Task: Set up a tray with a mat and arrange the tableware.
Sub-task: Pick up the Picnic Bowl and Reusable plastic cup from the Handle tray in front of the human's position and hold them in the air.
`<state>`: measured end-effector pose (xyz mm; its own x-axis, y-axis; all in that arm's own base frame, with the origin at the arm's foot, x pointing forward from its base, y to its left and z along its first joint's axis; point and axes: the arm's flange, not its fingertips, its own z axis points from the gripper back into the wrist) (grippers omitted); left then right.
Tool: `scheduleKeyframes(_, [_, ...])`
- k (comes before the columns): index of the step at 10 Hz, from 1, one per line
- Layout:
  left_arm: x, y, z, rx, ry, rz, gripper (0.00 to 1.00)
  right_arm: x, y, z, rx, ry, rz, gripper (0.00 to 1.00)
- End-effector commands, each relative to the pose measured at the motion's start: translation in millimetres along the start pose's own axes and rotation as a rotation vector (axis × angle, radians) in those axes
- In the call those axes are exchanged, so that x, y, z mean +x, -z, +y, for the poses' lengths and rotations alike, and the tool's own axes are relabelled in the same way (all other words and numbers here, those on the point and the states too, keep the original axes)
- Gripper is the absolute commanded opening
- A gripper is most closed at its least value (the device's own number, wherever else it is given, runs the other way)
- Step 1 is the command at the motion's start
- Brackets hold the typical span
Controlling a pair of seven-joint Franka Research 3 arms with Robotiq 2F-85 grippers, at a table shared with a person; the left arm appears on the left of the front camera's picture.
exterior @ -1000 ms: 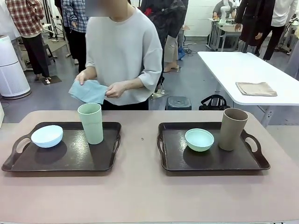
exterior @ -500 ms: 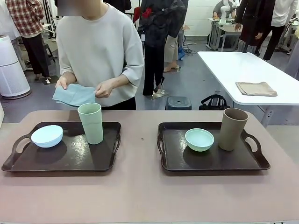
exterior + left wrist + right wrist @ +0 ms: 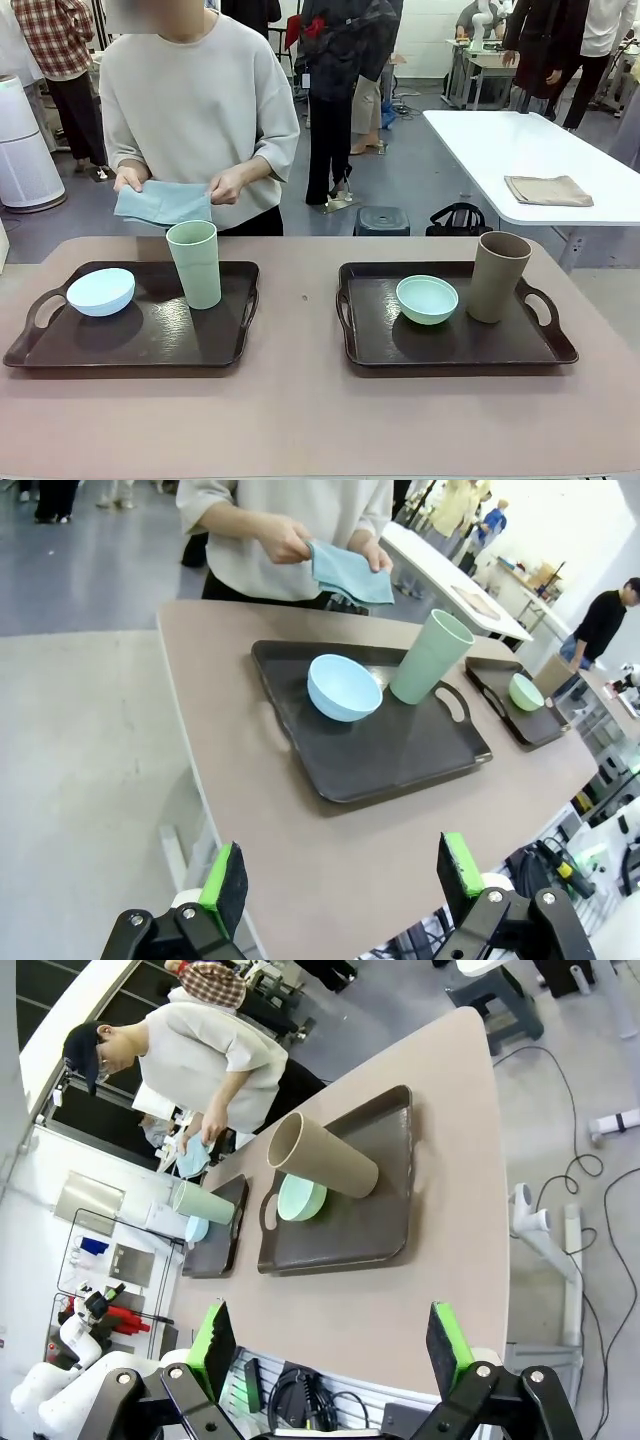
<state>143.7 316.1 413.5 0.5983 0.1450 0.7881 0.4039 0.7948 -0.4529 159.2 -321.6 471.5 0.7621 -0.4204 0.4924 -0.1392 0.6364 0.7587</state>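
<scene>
The wrist views give us the left gripper point(image 3: 340, 872) and right gripper point(image 3: 328, 1345), both with jaws apart and empty. On the beige table point(image 3: 300, 420), the left tray point(image 3: 150, 335) holds the blue bowl point(image 3: 100, 291) and green cup point(image 3: 194, 263). To its right, the second tray point(image 3: 450, 345) holds the mint bowl point(image 3: 427, 298) and tan cup point(image 3: 498, 277). Behind the left tray a person point(image 3: 195, 110) holds the blue mat point(image 3: 163, 203), further left than 1 second ago.

A grey floor point(image 3: 425, 185) stretches behind. A white table point(image 3: 500, 150) stands at right, a dark stool point(image 3: 381, 220) beside it
</scene>
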Motion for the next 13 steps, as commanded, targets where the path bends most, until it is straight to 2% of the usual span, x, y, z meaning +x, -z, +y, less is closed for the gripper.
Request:
scheduleKeyframes(1, [-0.2,-2.4,-2.9,-0.005,0.021,-0.005,1.0,-0.7,1.3,1.3,0.015,-0.008,-0.005,1.0])
scheduleKeyframes(13, [-0.2,-2.4,-2.9,-0.005,0.021,-0.005,1.0,-0.7,1.3,1.3,0.015,-0.008,-0.005,1.0])
